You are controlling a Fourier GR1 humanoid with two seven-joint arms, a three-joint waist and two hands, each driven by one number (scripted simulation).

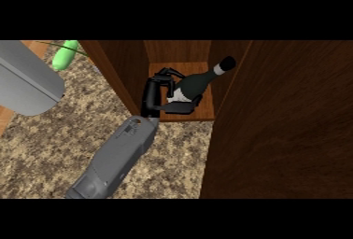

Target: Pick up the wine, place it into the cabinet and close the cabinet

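My left hand (160, 95), fingers curled round the tilted wine (196, 81), holds it inside the open cabinet (131, 70). I judge it could topple if let go leaning, or its neck catch the door (289, 121) when swung. One bottle, one cabinet, one green object (66, 55) on the bench (62, 149), one hand in view.

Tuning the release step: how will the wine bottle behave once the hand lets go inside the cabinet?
The wine bottle leans, neck toward the upper right, so it will probably tip or roll. It looks like rigid glass, likely fragile and slippery. The left hand curls round its body over the cabinet shelf.
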